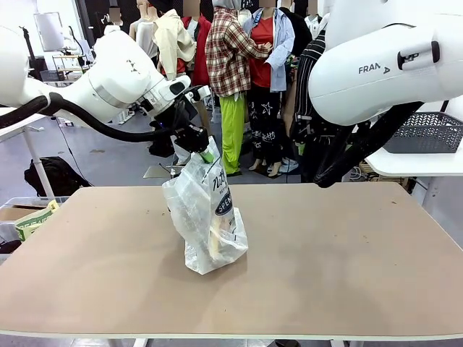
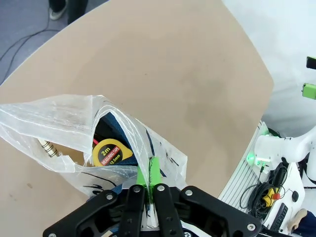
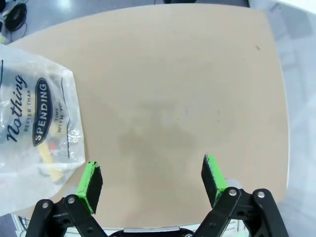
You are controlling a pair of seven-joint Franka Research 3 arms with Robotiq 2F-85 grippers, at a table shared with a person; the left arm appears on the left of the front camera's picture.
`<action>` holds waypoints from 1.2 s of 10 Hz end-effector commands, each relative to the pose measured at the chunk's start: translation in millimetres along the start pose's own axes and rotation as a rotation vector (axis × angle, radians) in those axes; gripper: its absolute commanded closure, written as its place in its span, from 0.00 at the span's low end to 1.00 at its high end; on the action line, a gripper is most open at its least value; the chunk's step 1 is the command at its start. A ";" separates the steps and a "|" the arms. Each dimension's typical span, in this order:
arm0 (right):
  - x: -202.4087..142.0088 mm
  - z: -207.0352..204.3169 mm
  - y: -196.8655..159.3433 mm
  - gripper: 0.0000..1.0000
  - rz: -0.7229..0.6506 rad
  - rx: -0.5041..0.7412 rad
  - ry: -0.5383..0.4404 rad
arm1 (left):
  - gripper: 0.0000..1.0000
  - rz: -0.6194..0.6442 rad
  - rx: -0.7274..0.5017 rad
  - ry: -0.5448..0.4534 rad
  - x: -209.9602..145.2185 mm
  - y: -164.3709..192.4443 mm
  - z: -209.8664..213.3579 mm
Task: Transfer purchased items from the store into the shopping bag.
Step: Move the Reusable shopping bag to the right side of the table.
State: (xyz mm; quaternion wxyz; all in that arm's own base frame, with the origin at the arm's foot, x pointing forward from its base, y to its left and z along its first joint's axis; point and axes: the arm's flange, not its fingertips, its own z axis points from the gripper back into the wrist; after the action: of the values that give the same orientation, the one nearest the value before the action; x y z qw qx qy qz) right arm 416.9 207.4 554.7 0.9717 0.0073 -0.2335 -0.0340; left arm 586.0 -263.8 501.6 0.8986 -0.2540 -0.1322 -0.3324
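Observation:
The shopping bag (image 1: 206, 217), clear plastic with dark "SPENDING" print, stands upright near the table's middle. My left gripper (image 1: 205, 152) is shut on its top edge and holds it up; in the left wrist view the green pads (image 2: 154, 170) pinch the plastic rim of the shopping bag (image 2: 59, 118). Inside lie purchased items: a yellow round tape measure (image 2: 109, 153) and a tan-yellow piece (image 1: 217, 244). My right gripper (image 3: 153, 175) hangs open over bare table, to the right of the shopping bag (image 3: 34, 123). The store, a dark grey lattice basket (image 1: 427, 131), sits on a white side table at the right.
The tan table (image 1: 347, 253) is bare around the bag. My right arm's white body (image 1: 383, 65) fills the upper right. A bin with a cardboard box (image 1: 29, 219) stands off the left edge. Clothed mannequins stand beyond the far edge (image 1: 239, 79).

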 end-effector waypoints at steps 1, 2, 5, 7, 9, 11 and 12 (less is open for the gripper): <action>1.7 0.7 -2.0 0.00 0.011 0.002 -0.001 | 1.00 0.000 0.000 0.000 0.1 -0.2 0.0; 1.7 0.7 -2.0 0.00 0.011 0.002 -0.001 | 1.00 -0.027 0.037 -0.010 1.0 -1.2 8.1; 1.7 0.7 -2.0 0.00 0.011 0.002 -0.001 | 1.00 -0.090 0.168 -0.024 10.2 4.4 49.1; 1.7 0.7 -2.0 0.00 0.011 0.002 -0.001 | 1.00 -0.107 0.248 -0.042 15.3 14.9 84.4; 1.7 0.7 -2.0 0.00 0.011 0.002 -0.001 | 1.00 -0.058 0.310 -0.038 12.0 31.1 114.2; 1.7 0.7 -2.0 0.00 0.011 0.002 -0.001 | 1.00 0.019 0.352 -0.057 7.9 66.3 143.2; 1.7 0.7 -2.0 0.00 0.011 0.002 -0.001 | 1.00 0.064 0.367 -0.072 5.0 83.2 155.4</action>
State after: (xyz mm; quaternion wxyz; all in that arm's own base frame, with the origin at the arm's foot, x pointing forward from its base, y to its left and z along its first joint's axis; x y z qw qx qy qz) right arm 417.3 206.7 555.5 0.9715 0.0072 -0.2343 -0.0347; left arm 625.1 -131.2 589.1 0.9257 -0.1060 -0.2141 -0.2931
